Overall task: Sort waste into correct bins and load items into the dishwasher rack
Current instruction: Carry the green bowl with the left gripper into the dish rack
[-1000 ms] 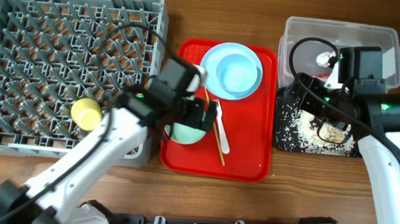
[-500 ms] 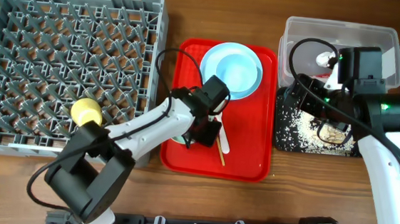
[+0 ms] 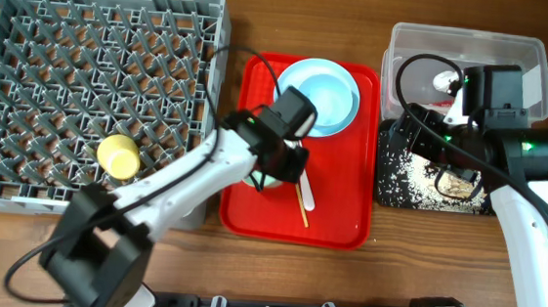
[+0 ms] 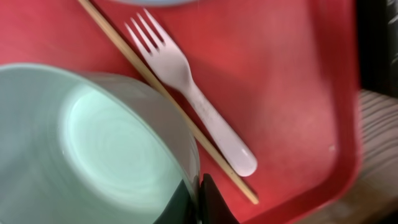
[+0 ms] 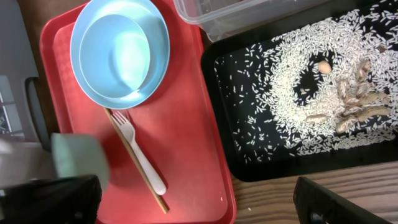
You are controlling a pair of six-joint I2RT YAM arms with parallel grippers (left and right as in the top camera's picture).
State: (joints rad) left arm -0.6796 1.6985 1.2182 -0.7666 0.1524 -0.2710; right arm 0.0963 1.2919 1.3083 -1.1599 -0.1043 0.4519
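Brown wooden worktop (image 3: pixel 342 286) carries the red tray (image 4: pixel 280 74); left claw (image 4: pixel 202 199) pinches the pale green bowl (image 4: pixel 93 143) by its rim; right claw (image 5: pixel 193 202) gapes wide.

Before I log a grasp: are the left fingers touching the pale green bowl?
Touching. Left wrist view: the left fingers pinch the rim of the pale green bowl.

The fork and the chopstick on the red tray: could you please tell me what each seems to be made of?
The fork looks like white plastic: smooth, uniform and slightly glossy, with moulded tines. The chopstick looks like bare wood, or perhaps bamboo: matte tan, thin and straight, with no sheen. The grain is too blurred to confirm.
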